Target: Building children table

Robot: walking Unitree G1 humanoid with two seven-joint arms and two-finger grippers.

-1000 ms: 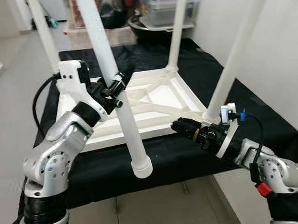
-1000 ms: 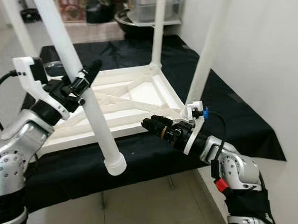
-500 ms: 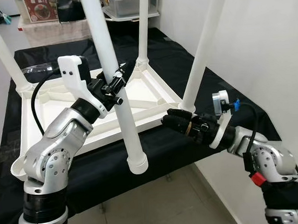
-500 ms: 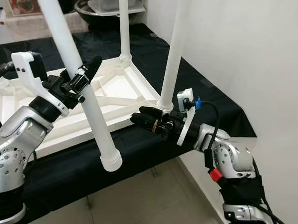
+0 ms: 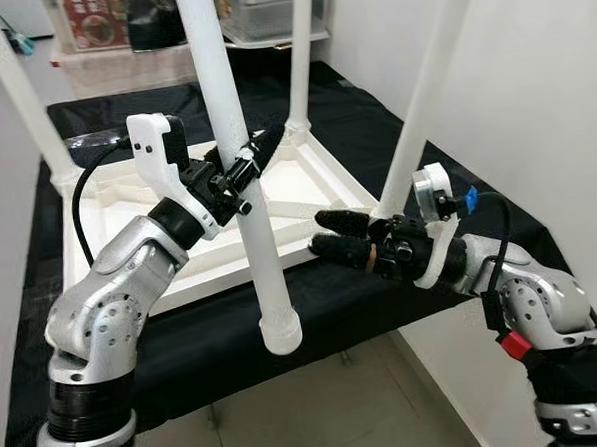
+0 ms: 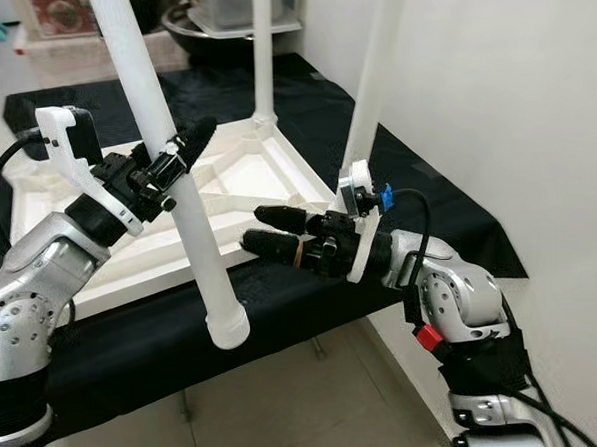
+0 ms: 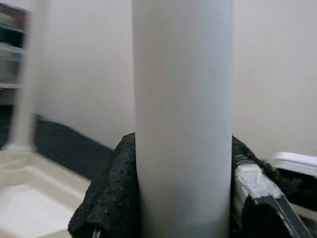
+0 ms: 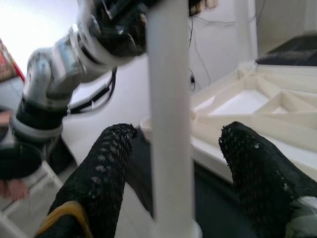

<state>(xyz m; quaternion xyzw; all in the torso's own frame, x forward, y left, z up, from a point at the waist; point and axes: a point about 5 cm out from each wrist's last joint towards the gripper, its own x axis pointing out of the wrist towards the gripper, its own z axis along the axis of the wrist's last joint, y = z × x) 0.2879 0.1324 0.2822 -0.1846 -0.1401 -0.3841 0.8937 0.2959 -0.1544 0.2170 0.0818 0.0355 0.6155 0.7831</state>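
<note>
A white children's table top (image 5: 328, 179) lies upside down on a black-covered surface. Three white legs stand up from its corners, the nearest one (image 5: 427, 87) at the front right. My left gripper (image 5: 247, 164) is shut on a loose white leg (image 5: 262, 255). That leg tilts, and its flared end hangs past the front edge. In the left wrist view the leg (image 7: 182, 124) sits between both black fingers (image 7: 111, 193). My right gripper (image 5: 324, 233) is open and points at the loose leg from the right, a short way off. Its wrist view shows the leg (image 8: 171, 124) between the spread fingers (image 8: 106, 168).
The black cloth (image 5: 394, 128) covers the low platform. A white wall (image 5: 552, 90) runs close along the right. Storage boxes (image 5: 267, 10) and a bowl stand at the back. Bare floor (image 5: 318, 413) lies in front, below the platform edge.
The camera has shifted. My right gripper has opened and moved left toward the loose leg. The left gripper still holds that leg at the same place.
</note>
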